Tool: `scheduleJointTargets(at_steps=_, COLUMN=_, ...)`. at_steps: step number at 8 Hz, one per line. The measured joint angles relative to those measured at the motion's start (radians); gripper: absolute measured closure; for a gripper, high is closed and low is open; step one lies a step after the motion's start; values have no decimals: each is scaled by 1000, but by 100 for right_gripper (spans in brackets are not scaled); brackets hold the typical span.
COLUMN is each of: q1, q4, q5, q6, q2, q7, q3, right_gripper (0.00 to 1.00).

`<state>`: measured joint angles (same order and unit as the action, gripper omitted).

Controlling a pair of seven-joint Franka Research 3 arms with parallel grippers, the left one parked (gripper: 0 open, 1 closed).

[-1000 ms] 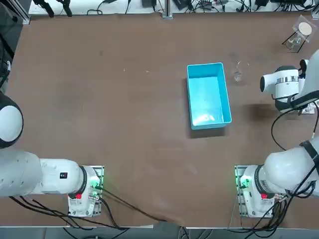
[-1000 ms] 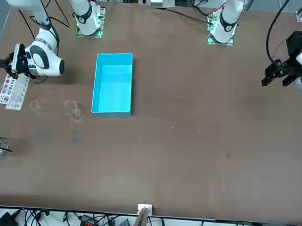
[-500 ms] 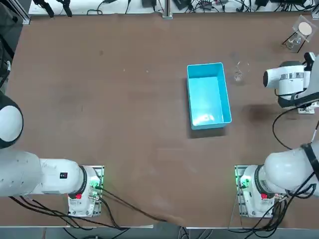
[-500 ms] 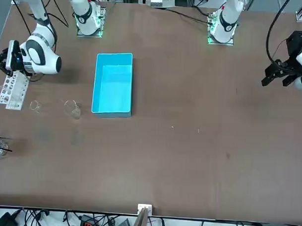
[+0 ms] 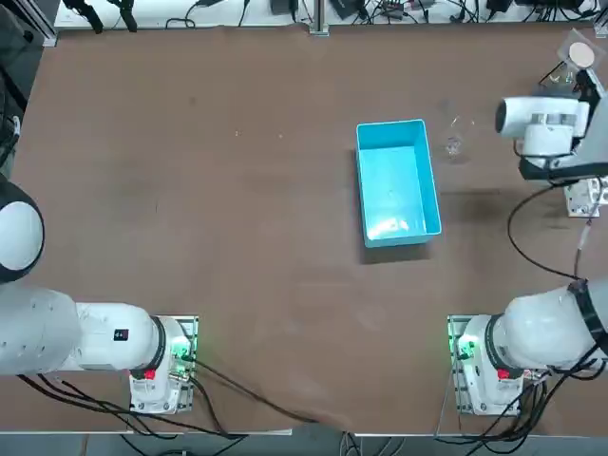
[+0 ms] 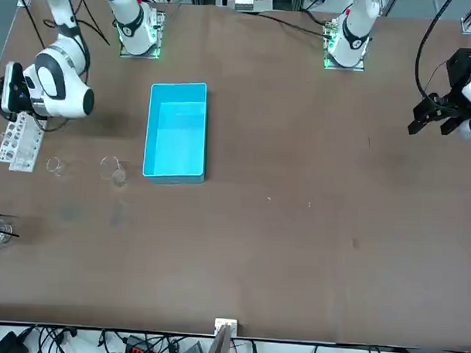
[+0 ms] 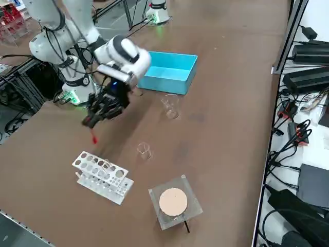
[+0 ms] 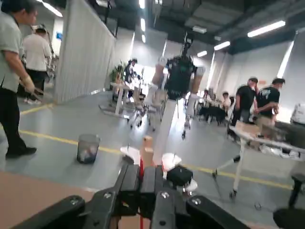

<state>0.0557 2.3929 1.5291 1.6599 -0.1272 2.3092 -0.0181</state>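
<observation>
My right gripper (image 7: 95, 121) hangs above the table's right edge, tilted level, so its wrist view looks out into the room. Its fingers (image 8: 129, 183) are shut on a thin red stick (image 8: 141, 168), whose red tip (image 7: 94, 137) pokes out below the hand. A white tube rack (image 7: 102, 176) lies on the table just beyond the gripper, apart from it. In the top view the gripper (image 5: 591, 93) is at the right edge, with the rack (image 5: 581, 198) closer to the arm's base. The front view puts the gripper (image 6: 6, 99) above the rack (image 6: 14, 142).
A blue bin (image 5: 396, 180) sits mid-table. A glass beaker (image 7: 171, 106) and a smaller one (image 7: 143, 150) stand between bin and rack. A clear stand with a tan disc (image 7: 173, 201) is at the far right corner. People stand in the room beyond.
My right arm has risen a little and shifted slightly, keeping the gripper near the rack. The rack, once partly covered in the top view, now shows.
</observation>
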Motion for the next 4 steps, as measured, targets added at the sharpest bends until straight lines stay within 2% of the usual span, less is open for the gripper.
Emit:
scheduleJointTargets(at_steps=2, q1=-97, q4=-142, q5=-128, q6=-6, q2=-50, q7=-46, q3=5, right_gripper=96)
scheduleJointTargets(at_steps=4, q1=-139, q4=-318, q5=-183, q6=-62, q2=-199, q7=-47, q3=5, right_gripper=96)
